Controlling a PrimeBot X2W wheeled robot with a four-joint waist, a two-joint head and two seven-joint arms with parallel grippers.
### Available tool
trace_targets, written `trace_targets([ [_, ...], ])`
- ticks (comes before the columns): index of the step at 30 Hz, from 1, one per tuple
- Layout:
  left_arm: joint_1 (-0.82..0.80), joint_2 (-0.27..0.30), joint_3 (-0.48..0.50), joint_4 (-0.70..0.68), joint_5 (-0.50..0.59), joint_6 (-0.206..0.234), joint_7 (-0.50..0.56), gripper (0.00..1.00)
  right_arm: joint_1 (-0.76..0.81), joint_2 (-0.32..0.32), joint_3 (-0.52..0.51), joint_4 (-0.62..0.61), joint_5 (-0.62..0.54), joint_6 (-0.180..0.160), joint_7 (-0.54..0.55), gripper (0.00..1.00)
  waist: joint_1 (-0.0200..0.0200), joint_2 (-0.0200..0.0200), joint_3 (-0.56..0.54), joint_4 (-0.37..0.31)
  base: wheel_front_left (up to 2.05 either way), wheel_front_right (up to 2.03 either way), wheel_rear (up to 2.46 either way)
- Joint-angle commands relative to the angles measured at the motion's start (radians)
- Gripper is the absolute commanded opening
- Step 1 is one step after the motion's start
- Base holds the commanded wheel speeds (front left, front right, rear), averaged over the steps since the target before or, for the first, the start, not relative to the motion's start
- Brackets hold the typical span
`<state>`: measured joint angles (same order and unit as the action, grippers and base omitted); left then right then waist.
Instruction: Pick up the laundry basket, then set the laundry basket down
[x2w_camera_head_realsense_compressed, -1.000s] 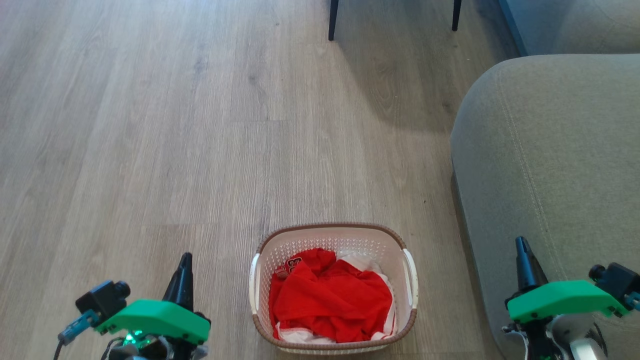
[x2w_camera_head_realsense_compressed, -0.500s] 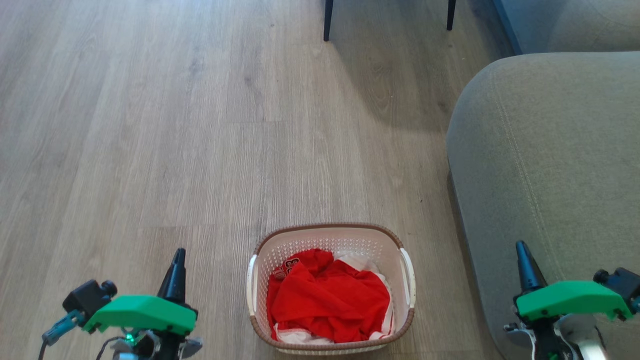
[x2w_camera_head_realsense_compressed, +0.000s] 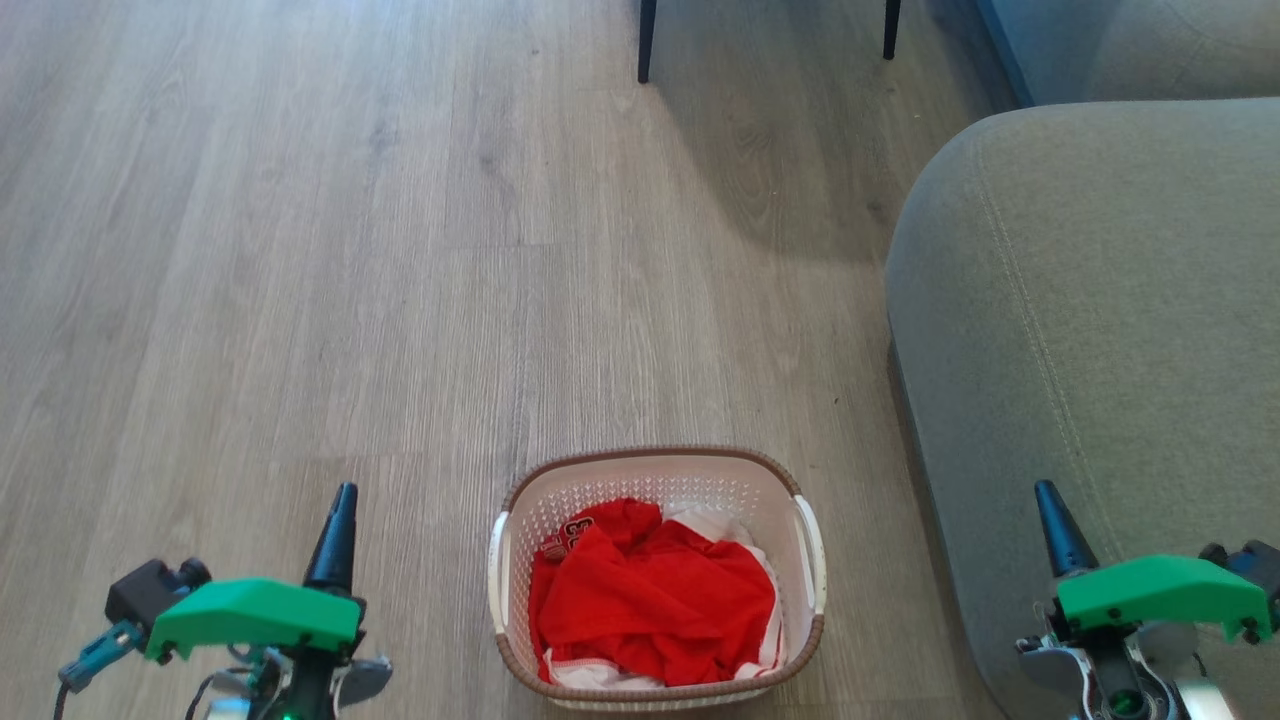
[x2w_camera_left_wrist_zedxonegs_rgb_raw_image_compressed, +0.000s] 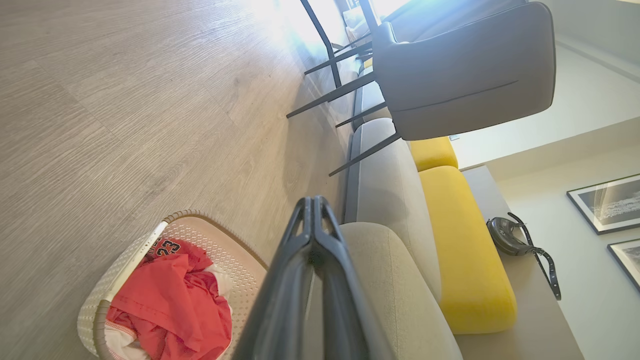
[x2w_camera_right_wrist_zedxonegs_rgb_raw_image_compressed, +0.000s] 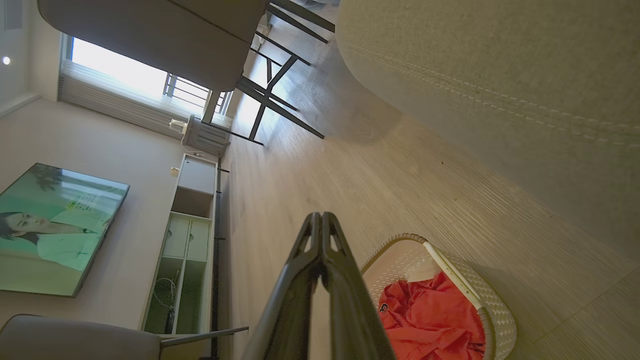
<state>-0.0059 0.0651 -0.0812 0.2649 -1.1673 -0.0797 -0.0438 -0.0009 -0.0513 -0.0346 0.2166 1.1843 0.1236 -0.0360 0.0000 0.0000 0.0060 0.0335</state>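
The laundry basket (x2w_camera_head_realsense_compressed: 655, 466) stands on the wood floor at the bottom middle of the head view, cream-white with a brown rim and white side handles, holding red and white clothes (x2w_camera_head_realsense_compressed: 650, 600). My left gripper (x2w_camera_head_realsense_compressed: 342, 500) is shut and empty, well to the basket's left and apart from it. My right gripper (x2w_camera_head_realsense_compressed: 1046, 493) is shut and empty too, off to the basket's right in front of the sofa arm. The left wrist view has the basket (x2w_camera_left_wrist_zedxonegs_rgb_raw_image_compressed: 205, 235) at lower left of my shut left gripper (x2w_camera_left_wrist_zedxonegs_rgb_raw_image_compressed: 314, 201). Seen from the right wrist, the basket (x2w_camera_right_wrist_zedxonegs_rgb_raw_image_compressed: 480, 295) lies right of the shut right gripper (x2w_camera_right_wrist_zedxonegs_rgb_raw_image_compressed: 320, 216).
A grey sofa arm (x2w_camera_head_realsense_compressed: 1090, 300) fills the right side, close to the basket. Dark chair legs (x2w_camera_head_realsense_compressed: 646, 45) stand at the far top. Open wood floor (x2w_camera_head_realsense_compressed: 300, 250) spreads ahead and to the left. Yellow cushions (x2w_camera_left_wrist_zedxonegs_rgb_raw_image_compressed: 465, 240) lie on the sofa.
The head view has shifted slightly, so the floor and sofa sit a little more to the left. Both grippers have moved a bit outward; the basket stays in place.
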Motion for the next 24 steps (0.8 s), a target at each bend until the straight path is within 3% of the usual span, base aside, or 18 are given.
trace_targets([
  [1,-0.055,0.018,0.038,-0.03,-0.027,-0.007,0.008,0.0,-0.06,-0.021,0.006,-0.025,0.027,0.005,0.009,0.0,0.0,0.0,0.0,-0.001,0.0,0.0,0.0],
  [24,-0.081,0.016,0.106,-0.025,-0.291,-0.033,0.076,0.0,-0.086,-0.022,-0.025,0.005,0.276,0.006,0.077,0.0,0.0,0.0,-0.002,-0.02,0.0,0.0,0.0],
])
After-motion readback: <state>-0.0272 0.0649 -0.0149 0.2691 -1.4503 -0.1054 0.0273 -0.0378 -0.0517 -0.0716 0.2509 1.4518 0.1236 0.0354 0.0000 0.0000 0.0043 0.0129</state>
